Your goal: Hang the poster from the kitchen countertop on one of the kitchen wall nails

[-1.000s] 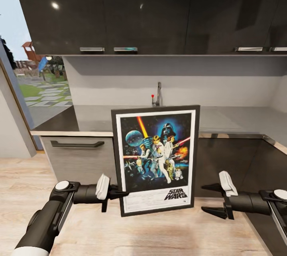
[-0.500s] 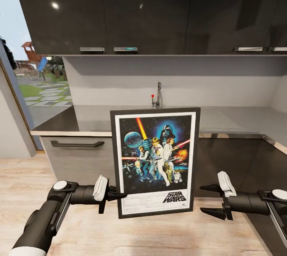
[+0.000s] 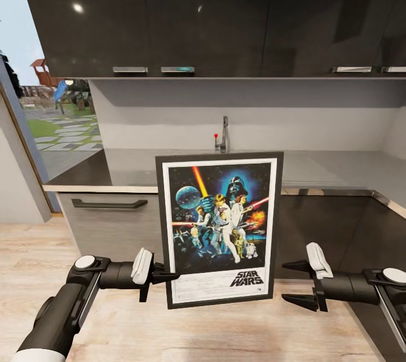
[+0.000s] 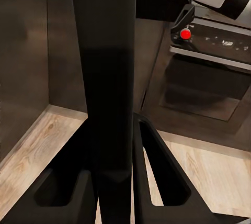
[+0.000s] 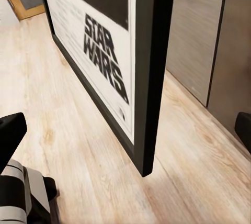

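Note:
The Star Wars poster (image 3: 220,226) hangs upright in front of the dark cabinet fronts, its top above the edge of the grey-brown kitchen countertop (image 3: 113,173). My left gripper (image 3: 168,277) is shut on the poster's lower left frame edge. In the left wrist view the black frame edge (image 4: 107,103) runs between the two fingers (image 4: 162,171). My right gripper (image 3: 293,282) stands open a little to the right of the poster's lower right corner, apart from it. The right wrist view shows the poster's lower corner (image 5: 104,51) above the wood floor, between the spread fingertips (image 5: 9,130).
A faucet (image 3: 224,133) with a red knob stands on the counter behind the poster. Glossy black upper cabinets (image 3: 203,12) hang above. A window (image 3: 51,102) opens at the left. The counter turns a corner at the right (image 3: 389,204). An oven front (image 4: 209,77) lies beyond the frame edge.
The left gripper and the poster have shifted slightly left and down. The right gripper has edged a little left, still open.

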### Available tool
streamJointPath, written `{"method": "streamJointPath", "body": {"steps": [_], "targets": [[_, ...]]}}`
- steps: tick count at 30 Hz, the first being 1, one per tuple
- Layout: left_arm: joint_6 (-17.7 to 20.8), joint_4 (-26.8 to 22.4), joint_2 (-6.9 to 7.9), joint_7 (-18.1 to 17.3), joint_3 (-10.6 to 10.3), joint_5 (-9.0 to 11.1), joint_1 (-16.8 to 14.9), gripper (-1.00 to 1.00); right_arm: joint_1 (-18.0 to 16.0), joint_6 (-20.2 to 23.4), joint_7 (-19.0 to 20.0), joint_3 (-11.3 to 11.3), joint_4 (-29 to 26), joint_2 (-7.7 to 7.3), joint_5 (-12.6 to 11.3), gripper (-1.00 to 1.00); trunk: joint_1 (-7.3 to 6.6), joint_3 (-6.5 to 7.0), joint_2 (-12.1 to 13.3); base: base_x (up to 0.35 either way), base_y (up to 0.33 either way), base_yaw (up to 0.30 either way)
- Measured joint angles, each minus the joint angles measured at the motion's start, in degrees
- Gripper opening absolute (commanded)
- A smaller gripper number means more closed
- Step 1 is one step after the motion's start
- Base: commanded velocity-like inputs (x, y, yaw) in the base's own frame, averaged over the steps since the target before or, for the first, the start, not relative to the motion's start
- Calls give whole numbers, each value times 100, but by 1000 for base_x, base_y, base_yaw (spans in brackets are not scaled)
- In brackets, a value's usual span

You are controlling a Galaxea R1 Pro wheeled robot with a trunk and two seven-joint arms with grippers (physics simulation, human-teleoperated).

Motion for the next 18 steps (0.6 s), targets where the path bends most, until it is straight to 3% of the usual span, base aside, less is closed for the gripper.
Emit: {"method": "streamJointPath", "body": {"steps": [16, 18], "targets": [[-5, 0, 16, 0, -7, 0, 1, -100, -3, -12, -22, 17, 2, 130, -1, 100, 0, 0, 0, 0, 0, 0], [-5, 0, 17, 0, -8, 0, 1, -100, -3, -12, -27, 98, 11, 131, -1, 100, 0, 0, 0, 0, 0, 0]]}}
